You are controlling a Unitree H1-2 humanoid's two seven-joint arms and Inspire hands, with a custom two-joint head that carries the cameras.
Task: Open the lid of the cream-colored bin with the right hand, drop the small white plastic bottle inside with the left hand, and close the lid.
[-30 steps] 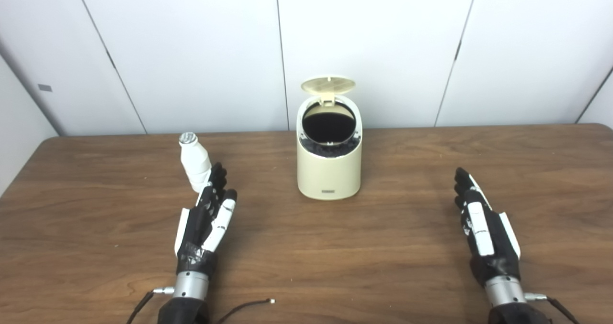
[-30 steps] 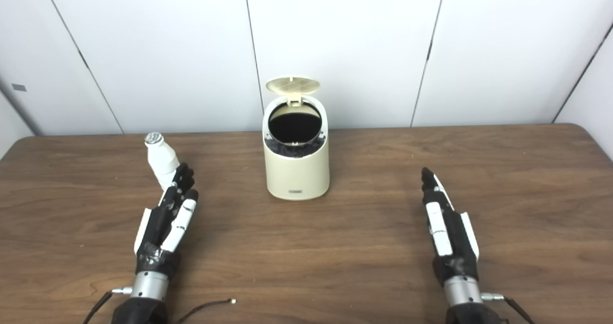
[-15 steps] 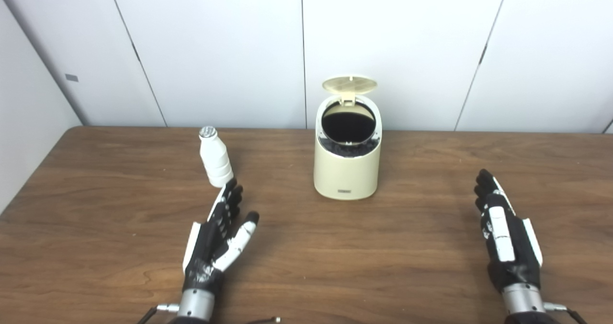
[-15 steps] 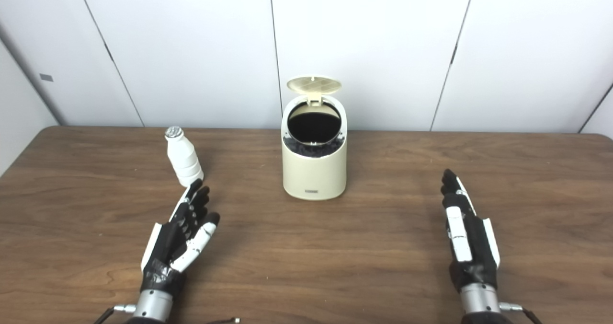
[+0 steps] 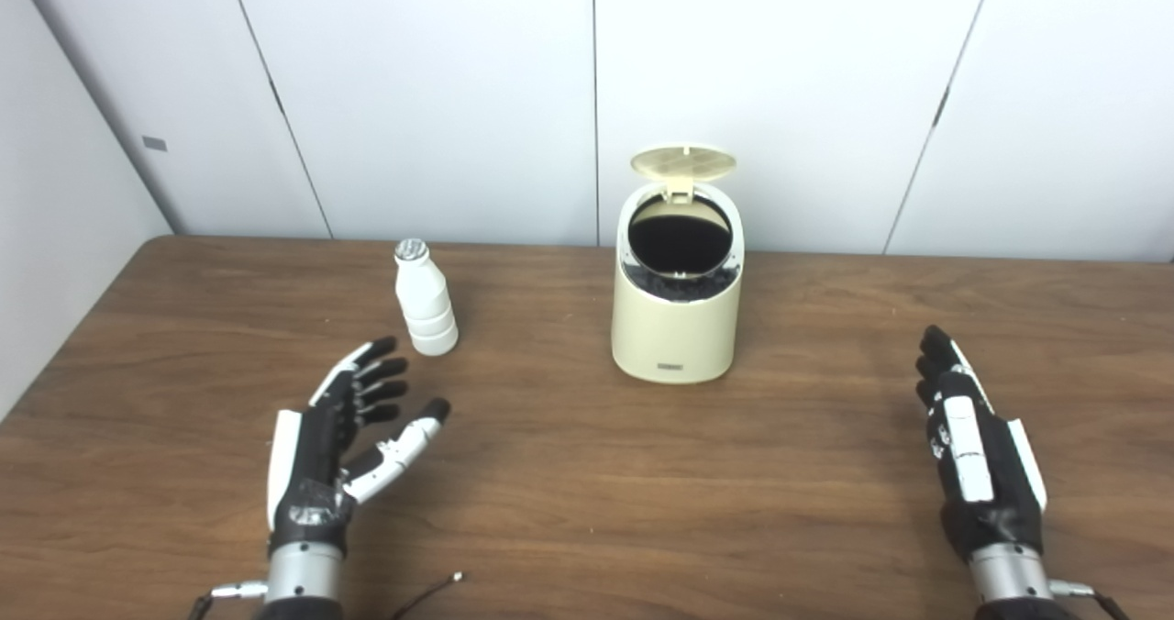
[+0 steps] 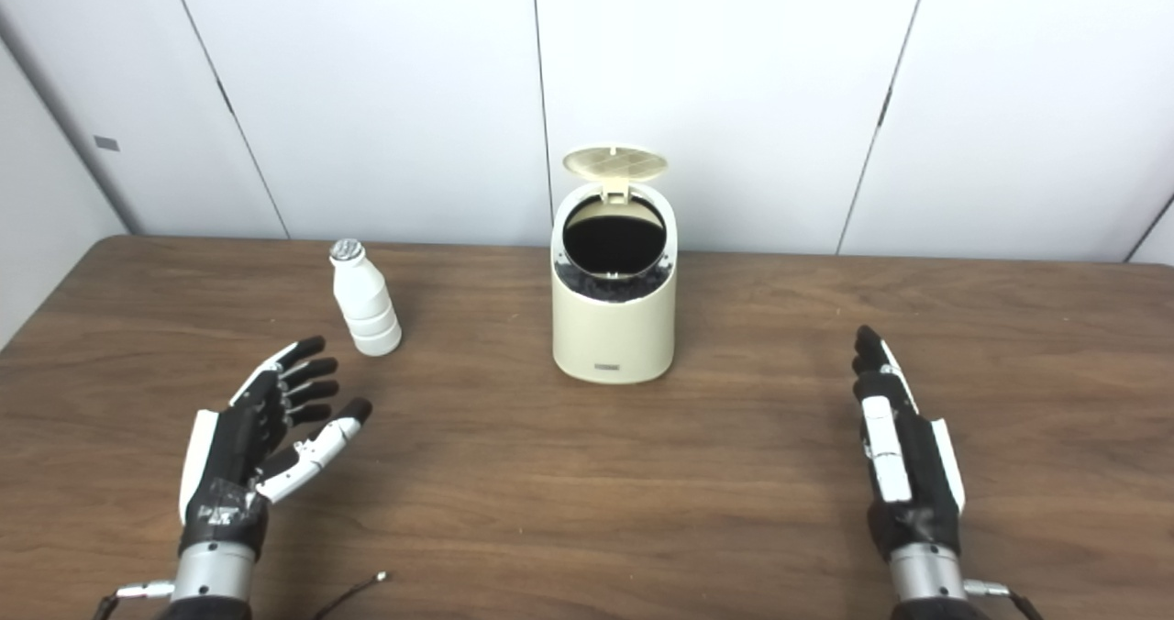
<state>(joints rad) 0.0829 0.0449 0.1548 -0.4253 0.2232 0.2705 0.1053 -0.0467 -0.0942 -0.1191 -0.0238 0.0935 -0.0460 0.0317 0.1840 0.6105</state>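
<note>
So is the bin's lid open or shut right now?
Open. The lid stands tipped back behind the cream bin, and its dark round mouth is fully exposed. Both hands are away from it.

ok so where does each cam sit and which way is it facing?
Left eye view: on the head, left of its twin, looking forward and down over the table toward the wall; shows the open left hand and right hand, forearms entering from below.
Right eye view: same head, slightly to the right, same heading; same hands show.
Shared: cream-colored bin with lid up, white plastic bottle standing left of it, untouched.
</note>
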